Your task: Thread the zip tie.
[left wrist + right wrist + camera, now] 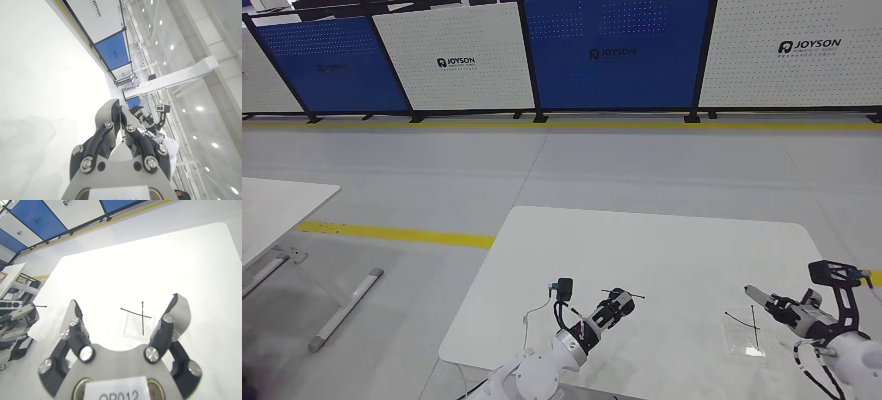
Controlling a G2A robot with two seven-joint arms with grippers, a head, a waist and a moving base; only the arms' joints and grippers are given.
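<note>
Our left claw (119, 109) is clamped shut on one black zip tie (40, 306), whose head end sticks out over the near-left part of the white bench (662, 250). Our right claw (124, 298) stands wide open over the near-right part, close to two more crossed ties (142, 316) lying on a clear sheet (130, 326).

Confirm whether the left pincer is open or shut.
Shut on a zip tie: the left pincer has its fingers pressed together, with the tie poking out.
</note>
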